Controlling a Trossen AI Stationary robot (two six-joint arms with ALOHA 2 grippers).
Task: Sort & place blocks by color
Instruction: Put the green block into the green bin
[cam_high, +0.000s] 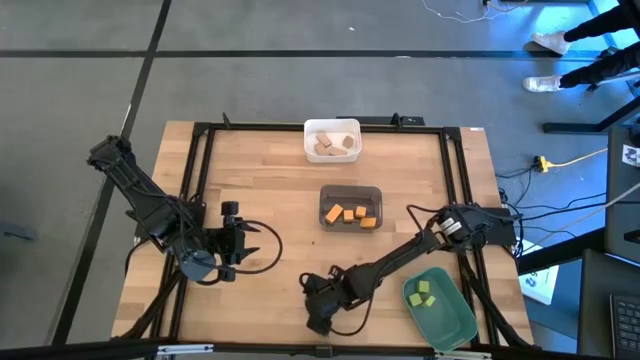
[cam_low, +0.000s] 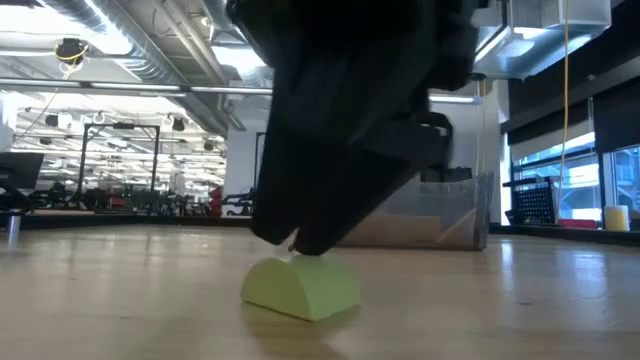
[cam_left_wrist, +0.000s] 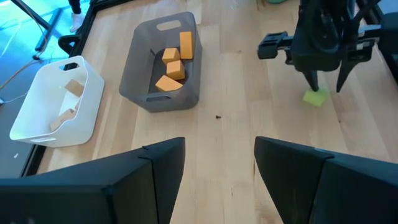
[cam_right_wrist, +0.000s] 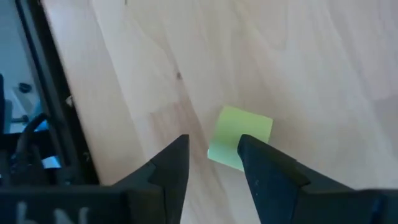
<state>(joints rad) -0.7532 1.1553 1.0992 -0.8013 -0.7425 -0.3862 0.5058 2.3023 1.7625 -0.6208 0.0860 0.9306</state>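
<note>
A light green block (cam_right_wrist: 244, 127) with a rounded top (cam_low: 300, 288) lies alone on the table near its near edge. My right gripper (cam_right_wrist: 212, 142) hangs over it, pointing down, open with a narrow gap. The block sits partly under one finger (cam_right_wrist: 258, 163) and partly in the gap. From across the table it shows beside one fingertip of the right gripper (cam_left_wrist: 326, 86). In the high view the right gripper (cam_high: 320, 305) hides the block. My left gripper (cam_left_wrist: 217, 152) waits open at the table's left side (cam_high: 238, 242). Orange blocks (cam_high: 352, 214) lie in the dark grey bin, tan ones (cam_high: 332, 145) in the white bin, green ones (cam_high: 422, 293) in the green bin. My right gripper comes at the green block from above, pointing down. One fingertip (cam_low: 298, 247) stands right at the block's rounded top (cam_low: 300, 264). I cannot tell whether it touches. The block rests flat on the table.
The white bin (cam_high: 309, 130) stands at the far edge, the dark grey bin (cam_high: 325, 200) at mid-table and the green bin (cam_high: 455, 320) at the near right corner. A black frame (cam_high: 200, 160) runs round the table. Bare wood lies between the two grippers.
</note>
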